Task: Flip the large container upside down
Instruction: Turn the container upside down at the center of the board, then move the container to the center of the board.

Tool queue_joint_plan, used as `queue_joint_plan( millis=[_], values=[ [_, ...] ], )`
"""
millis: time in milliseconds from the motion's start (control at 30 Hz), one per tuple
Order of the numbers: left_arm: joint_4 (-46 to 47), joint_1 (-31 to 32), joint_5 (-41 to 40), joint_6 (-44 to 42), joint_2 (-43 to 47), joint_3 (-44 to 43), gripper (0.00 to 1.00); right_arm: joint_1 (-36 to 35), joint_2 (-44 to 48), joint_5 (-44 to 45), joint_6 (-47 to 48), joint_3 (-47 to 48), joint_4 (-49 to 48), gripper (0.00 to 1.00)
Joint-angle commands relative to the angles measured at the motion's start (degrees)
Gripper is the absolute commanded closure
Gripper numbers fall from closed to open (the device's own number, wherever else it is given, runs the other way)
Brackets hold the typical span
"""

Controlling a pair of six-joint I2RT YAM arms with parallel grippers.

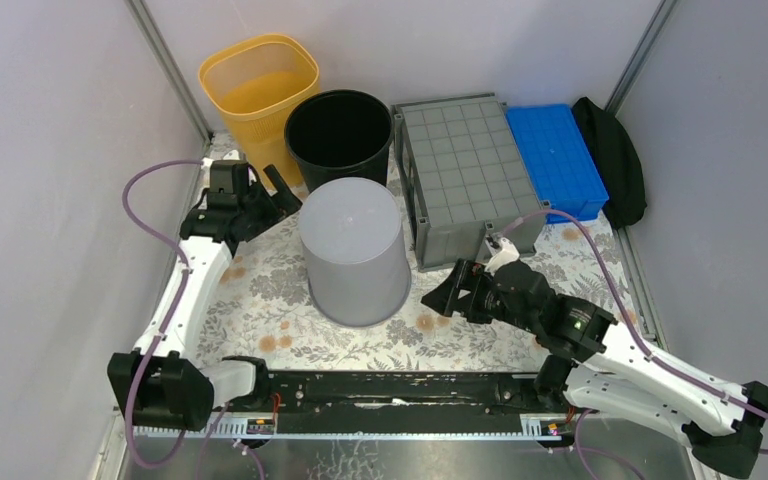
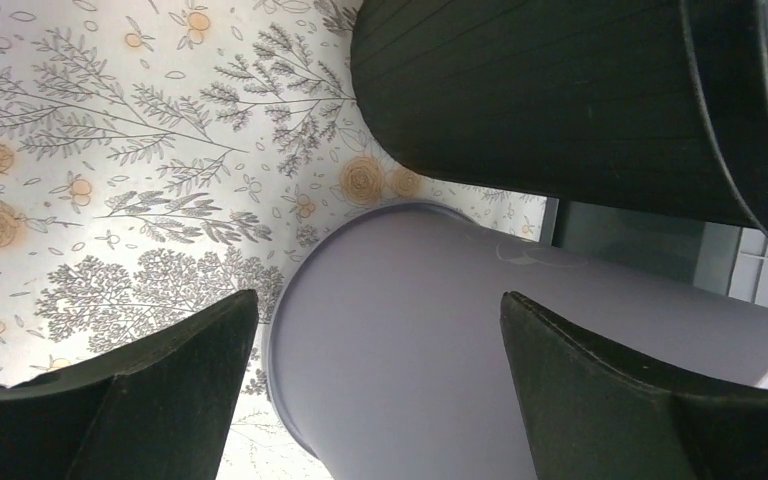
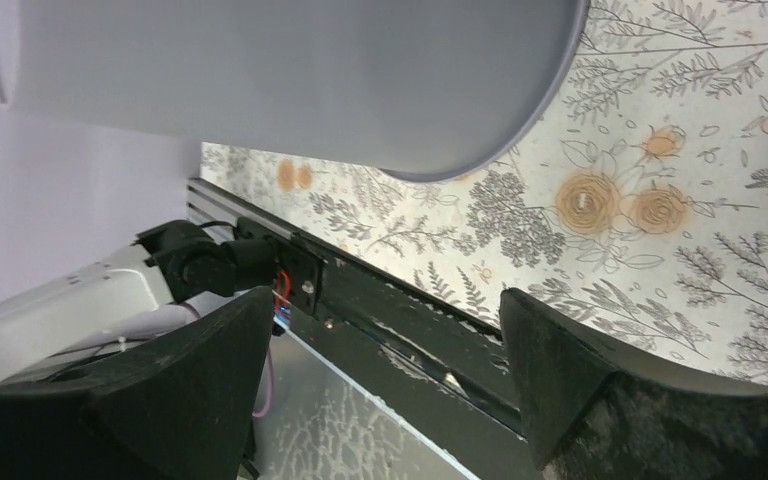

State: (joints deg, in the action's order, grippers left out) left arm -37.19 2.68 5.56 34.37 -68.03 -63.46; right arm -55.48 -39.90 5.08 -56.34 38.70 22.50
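The large container [image 1: 465, 175] is the upturned light-grey bucket in the middle, and a dark-grey crate stands at the back right with its square-gridded underside facing up. A strip of the crate shows at the right edge of the left wrist view. My left gripper [image 1: 275, 190] is open at the left, pointing at the upturned light-grey bucket [image 1: 353, 250], with nothing between its fingers. In its own view the left gripper [image 2: 380, 297] frames the bucket [image 2: 410, 350]. My right gripper [image 1: 443, 288] is open just in front of the crate's near wall, holding nothing. In its wrist view the right gripper [image 3: 387, 295] faces the arm base rail.
A black bucket [image 1: 338, 135] and a yellow mesh basket [image 1: 257, 85] stand at the back left. A blue ribbed tray [image 1: 558, 160] lies right of the crate, with a black bag [image 1: 615, 160] beyond it. The floral tablecloth [image 1: 260, 290] is walled in on both sides.
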Motion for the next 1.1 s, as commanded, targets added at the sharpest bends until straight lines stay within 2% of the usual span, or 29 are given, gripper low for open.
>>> queue_joint_plan(
  millis=[0,167,333,500,767,1067],
  values=[
    [7.12,3.79,-3.65,0.82,-0.85,0.4,0.03,-0.07,-1.62,1.03,3.68,3.31,3.87,0.11],
    [8.24,9.7,-6.01,0.88,-6.54,0.43,0.05,-0.06,-0.79,2.4,5.43,9.7,8.34,0.11],
    [10.35,16.36,-9.09,3.81,-2.9,6.45,0.06,-0.09,1.26,3.63,7.01,16.73,14.13,0.11],
    [10.77,21.88,-11.43,6.14,-1.35,10.13,0.07,-0.06,2.35,4.29,7.68,19.53,16.81,0.11],
    [9.68,25.57,-13.1,9.38,4.5,16.63,0.07,-0.07,4.06,0.55,6.92,17.63,15.7,0.11],
    [8.66,37.54,-15.95,15.4,5.86,19.24,0.06,-0.11,5.24,-6.34,8.33,26.56,16.63,0.12]
  ],
)
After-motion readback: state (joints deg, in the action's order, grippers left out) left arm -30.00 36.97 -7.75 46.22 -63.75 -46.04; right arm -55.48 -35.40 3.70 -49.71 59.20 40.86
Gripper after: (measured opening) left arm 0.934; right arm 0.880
